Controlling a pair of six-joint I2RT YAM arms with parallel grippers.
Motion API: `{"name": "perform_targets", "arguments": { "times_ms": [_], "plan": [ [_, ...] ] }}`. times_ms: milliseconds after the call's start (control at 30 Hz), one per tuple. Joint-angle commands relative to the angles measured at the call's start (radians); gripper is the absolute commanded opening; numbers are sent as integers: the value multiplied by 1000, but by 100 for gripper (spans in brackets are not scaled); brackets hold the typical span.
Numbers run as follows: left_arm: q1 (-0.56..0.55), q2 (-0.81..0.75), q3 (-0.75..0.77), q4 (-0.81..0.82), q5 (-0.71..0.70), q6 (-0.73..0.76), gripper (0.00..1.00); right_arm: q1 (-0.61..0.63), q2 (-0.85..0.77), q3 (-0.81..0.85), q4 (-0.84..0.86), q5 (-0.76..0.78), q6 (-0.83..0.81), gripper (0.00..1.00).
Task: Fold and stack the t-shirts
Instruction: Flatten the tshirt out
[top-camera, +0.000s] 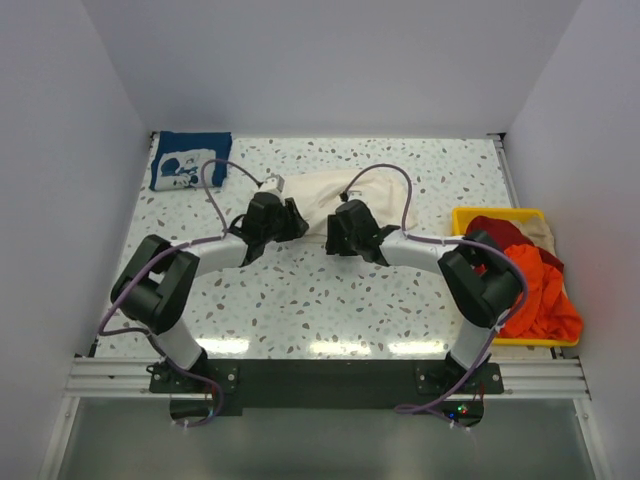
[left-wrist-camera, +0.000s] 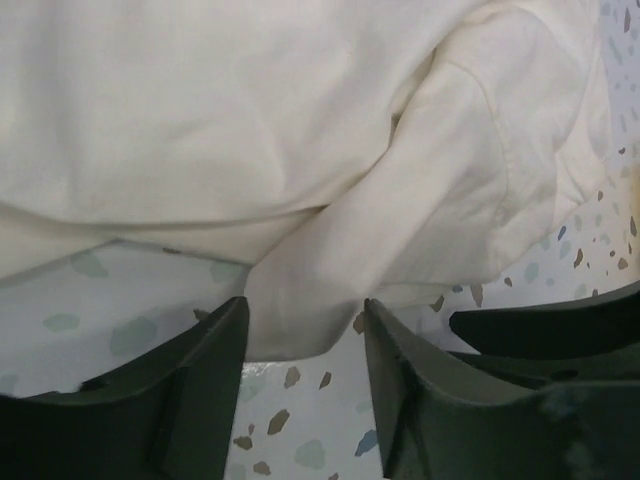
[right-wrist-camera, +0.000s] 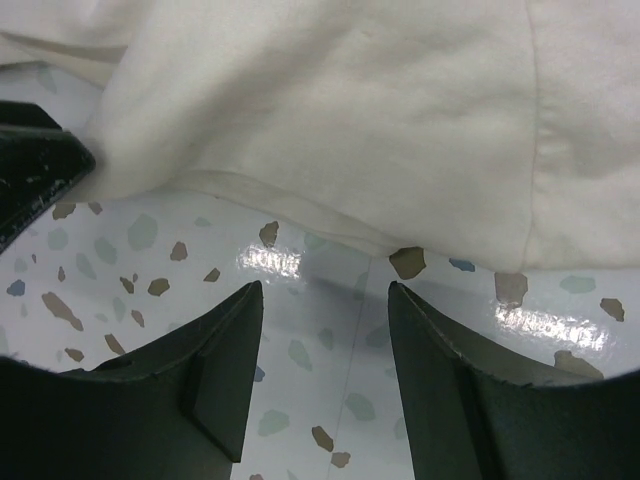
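The cream t-shirt (top-camera: 370, 190) lies bunched at the table's middle back. My left gripper (top-camera: 290, 220) is open at its near left edge; in the left wrist view a cream sleeve corner (left-wrist-camera: 300, 300) reaches between the open fingers (left-wrist-camera: 305, 330). My right gripper (top-camera: 335, 228) is open just short of the shirt's hem (right-wrist-camera: 300, 215), with bare table between its fingers (right-wrist-camera: 325, 300). The navy t-shirt with white print (top-camera: 190, 160) lies folded at the back left. The orange-red t-shirt (top-camera: 535, 285) and the beige t-shirt (top-camera: 540, 230) sit in the bin.
A yellow plastic bin (top-camera: 465, 215) stands at the right edge with a dark red cloth (top-camera: 495, 232) in it. White walls enclose the speckled table (top-camera: 300, 290). The two grippers are close together; the right one shows in the left wrist view (left-wrist-camera: 560, 330).
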Motion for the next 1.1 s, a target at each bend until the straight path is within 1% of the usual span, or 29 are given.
{"name": "perform_targets", "arguments": {
  "times_ms": [0, 67, 100, 167, 200, 233, 267, 300, 367, 467, 533, 567, 600, 667, 800, 933, 1067],
  "plan": [
    [1, 51, 104, 59, -4, 66, 47, 0, 9, 45, 50, 52, -3, 56],
    [1, 68, 121, 49, -4, 77, 40, 0, 3, 47, 43, 58, -6, 56],
    [1, 73, 124, 54, -2, 77, 32, 0, -9, 44, 43, 58, -6, 56],
    [1, 73, 126, 57, 5, 80, 26, 2, -20, 33, 52, 61, -11, 56],
    [1, 65, 123, 57, 5, 80, 25, 5, -28, 28, 56, 59, -12, 56],
    [1, 59, 121, 57, 4, 86, 26, 16, -31, 25, 61, 58, -21, 56],
    [1, 52, 119, 49, -5, 92, 35, 23, -33, 22, 81, 55, -27, 56],
    [2, 30, 116, 42, -4, 94, 41, 36, -28, 24, 89, 58, -35, 56],
    [4, 1, 113, 10, -59, 99, 48, 71, -16, 50, 101, 71, -53, 56],
    [7, -97, 75, -40, -122, 74, 55, 126, 42, 120, 90, 122, -87, 56],
    [14, -145, 44, -55, -157, 51, 56, 157, 102, 164, 78, 151, -109, 56],
    [18, -169, 12, -64, -160, 34, 56, 164, 122, 210, 69, 167, -113, 55],
    [28, -219, -3, -73, -167, 28, 56, 174, 141, 232, 61, 203, -119, 54],
    [37, -270, -38, -95, -173, 19, 57, 192, 190, 281, 53, 239, -130, 52],
    [53, -398, -55, -156, -183, 30, 59, 215, 269, 356, 17, 340, -129, 48],
    [57, -471, -66, -193, -187, 40, 59, 223, 326, 404, -9, 397, -121, 46],
    [65, -516, -71, -218, -188, 42, 60, 226, 368, 432, -22, 469, -115, 42]
  ]
}}
